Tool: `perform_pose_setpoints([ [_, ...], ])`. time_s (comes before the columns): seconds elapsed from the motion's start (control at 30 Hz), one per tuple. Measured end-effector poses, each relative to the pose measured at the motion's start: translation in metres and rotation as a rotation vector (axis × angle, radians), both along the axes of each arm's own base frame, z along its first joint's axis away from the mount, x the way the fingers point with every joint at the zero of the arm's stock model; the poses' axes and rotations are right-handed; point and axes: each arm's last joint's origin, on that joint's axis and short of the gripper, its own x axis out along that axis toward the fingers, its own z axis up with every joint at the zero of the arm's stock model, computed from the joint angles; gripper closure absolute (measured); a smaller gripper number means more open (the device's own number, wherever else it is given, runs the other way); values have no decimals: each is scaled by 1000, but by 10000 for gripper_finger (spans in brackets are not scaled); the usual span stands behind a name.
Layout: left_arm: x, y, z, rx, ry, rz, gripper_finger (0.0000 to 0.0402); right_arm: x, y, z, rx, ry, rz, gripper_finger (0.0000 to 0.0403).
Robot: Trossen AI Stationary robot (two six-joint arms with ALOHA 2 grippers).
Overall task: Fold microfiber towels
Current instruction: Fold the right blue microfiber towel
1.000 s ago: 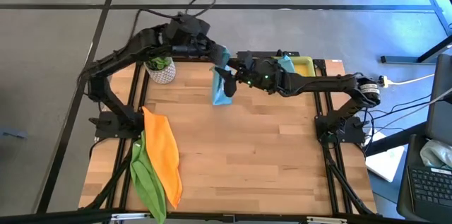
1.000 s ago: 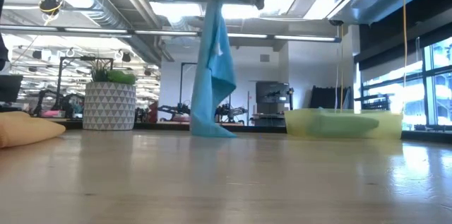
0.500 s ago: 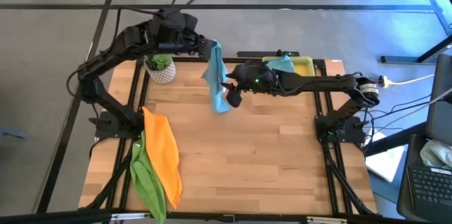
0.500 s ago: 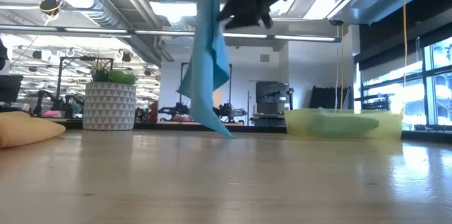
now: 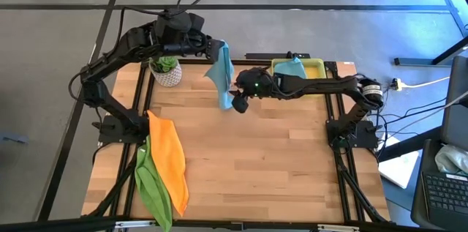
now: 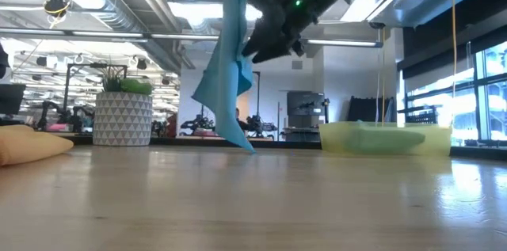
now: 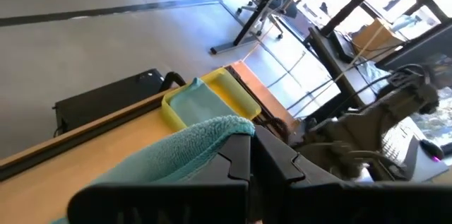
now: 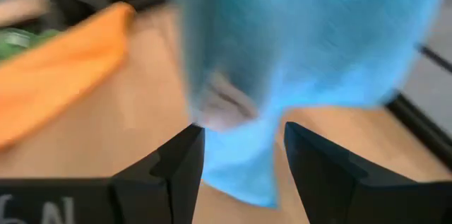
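bright ceiling strip lights [image 6: 198,9] glare in the low view, daylight washes out the windows [image 7: 395,12] in the left wrist view, and the hanging teal microfiber towel [image 8: 296,47] blurs close up.

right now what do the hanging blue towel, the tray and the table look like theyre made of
Blue towel: soft, fuzzy cloth, probably microfiber; it hangs limp in folds and shows a nappy pile in the left wrist view. Tray: likely plastic, yellow and slightly translucent with a smooth wall. Table: wood, light with visible plank grain and a dull sheen, possibly butcher block.
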Motion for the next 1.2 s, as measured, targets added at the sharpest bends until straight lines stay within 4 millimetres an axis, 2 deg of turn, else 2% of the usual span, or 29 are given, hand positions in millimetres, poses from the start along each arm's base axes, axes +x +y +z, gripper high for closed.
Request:
perform_pose_setpoints([
  [0.2,-1,2,0,13,5,32,401,-9,10,25,109,-116,35,206],
  [0.5,1,1,0,14,3,30,401,-6,3,40,62,-270,-70,206],
  [0.63,2,-1,0,19,5,32,401,-7,0,40,29,-270,-157,206],
  [0.9,3,-5,0,19,5,23,401,-10,-11,22,-56,-104,-212,208],
  [1.07,5,-10,0,16,3,3,401,-15,-22,19,-79,-48,-237,244],
  [1.2,5,-12,0,19,5,-5,402,-17,-28,17,-95,-14,-190,303],
])
